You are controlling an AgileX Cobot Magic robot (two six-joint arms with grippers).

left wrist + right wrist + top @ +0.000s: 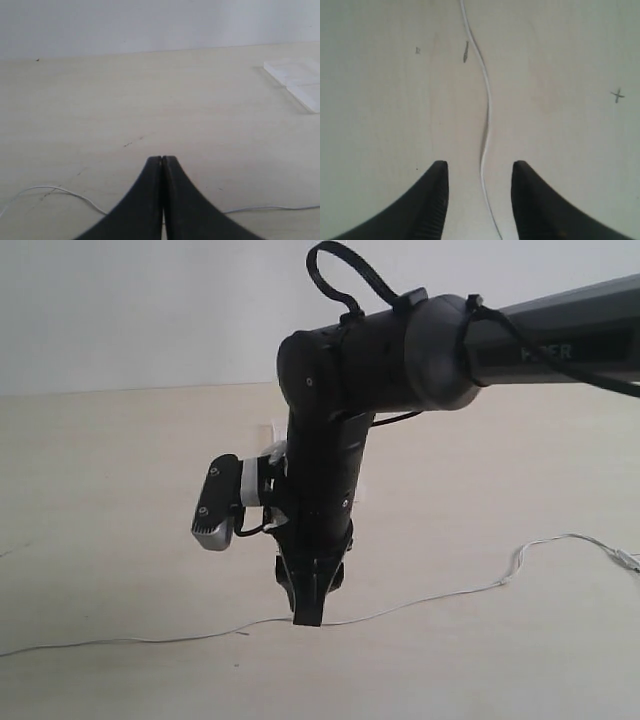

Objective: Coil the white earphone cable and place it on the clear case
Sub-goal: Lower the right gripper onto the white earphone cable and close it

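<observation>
The white earphone cable (430, 602) lies stretched across the tabletop, its right end splitting into strands near the edge. My right gripper (308, 618) points down at the cable's middle. In the right wrist view it (479, 165) is open, with the cable (487, 110) running between its fingers, untouched. My left gripper (162, 158) is shut, well above the table; the cable (65, 190) shows on either side behind its fingers, and no grip on it is visible. The clear case (299, 80) lies flat farther off; in the exterior view only a sliver of it (271, 430) peeks out behind the right arm.
The right arm (400, 350) with its wrist camera (217, 502) fills the middle of the exterior view and hides the table behind it. A small earbud end (628, 560) lies at the far right. The left arm is outside the exterior view.
</observation>
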